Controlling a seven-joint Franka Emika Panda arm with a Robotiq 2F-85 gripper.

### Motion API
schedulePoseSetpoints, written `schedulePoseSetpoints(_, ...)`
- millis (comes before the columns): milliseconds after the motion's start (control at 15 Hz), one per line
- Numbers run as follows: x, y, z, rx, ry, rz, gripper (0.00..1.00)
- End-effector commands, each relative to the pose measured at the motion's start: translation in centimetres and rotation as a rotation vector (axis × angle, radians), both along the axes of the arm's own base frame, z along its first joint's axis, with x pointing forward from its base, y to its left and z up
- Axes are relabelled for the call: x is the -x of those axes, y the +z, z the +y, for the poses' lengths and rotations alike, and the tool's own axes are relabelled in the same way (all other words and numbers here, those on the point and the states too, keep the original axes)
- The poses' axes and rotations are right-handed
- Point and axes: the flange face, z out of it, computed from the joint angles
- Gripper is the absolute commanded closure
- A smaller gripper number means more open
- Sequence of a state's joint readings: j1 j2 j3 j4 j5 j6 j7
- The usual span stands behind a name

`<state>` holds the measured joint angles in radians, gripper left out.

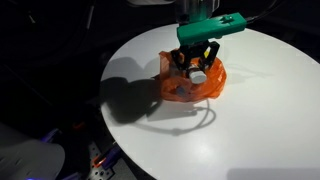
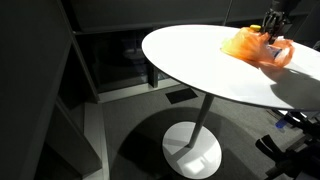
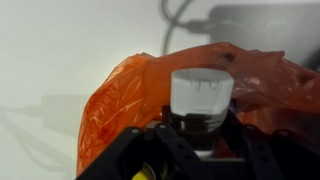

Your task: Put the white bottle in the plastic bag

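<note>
In an exterior view, the gripper (image 1: pixel 199 68) stands upright over the orange plastic bag (image 1: pixel 180 90) on the round table (image 1: pixel 260 120). Its dark fingers reach down into the bag's open mouth, with the white bottle (image 1: pixel 199 75) between them. The bag is thin, translucent film, crumpled into soft folds with loose handles. In an exterior view from farther off, the gripper (image 2: pixel 268 30) meets the bag (image 2: pixel 250 44) near the far edge of the smooth white tabletop (image 2: pixel 200 60), which rests on a single pedestal (image 2: pixel 192 150); the bottle cannot be made out here. In the wrist view, the bottle (image 3: pixel 200 95) is a matte cylinder with a flat, ribbed cap. The gripper (image 3: pixel 200 138) appears clamped just below its cap, with the bag (image 3: pixel 120 100) on both sides and a cable's shadow beyond. Judgement: the placing step is in hand. The next move calls for lowering the bottle fully inside, then parting the fingers without snagging the film.
</note>
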<state>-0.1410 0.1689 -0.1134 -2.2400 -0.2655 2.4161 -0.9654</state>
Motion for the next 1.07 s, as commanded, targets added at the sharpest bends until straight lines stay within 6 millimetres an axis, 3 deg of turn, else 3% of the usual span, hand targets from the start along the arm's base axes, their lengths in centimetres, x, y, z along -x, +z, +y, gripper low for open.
schedulePoseSetpoints(0,-1.0,0.4,0.5,-0.014,-0.014,0.008,0.75)
schedulePoseSetpoints(67,-1.0,0.4,0.6,-0.021,-0.013,0.008,0.75)
schedulePoseSetpoints(133,-1.0,0.4,0.8,-0.034,-0.011,0.009,0.63)
schedulePoseSetpoints(200,-0.9,0.5,1.0,-0.051,-0.012,0.008,0.25)
schedulePoseSetpoints(333,-0.7,1.0,1.6,-0.096,-0.019,0.005,0.17)
schedulePoseSetpoints(467,-0.4,1.6,2.1,-0.147,-0.031,0.007,0.01)
schedulePoseSetpoints(1000,2.3,6.2,3.0,-0.303,-0.144,0.024,0.0)
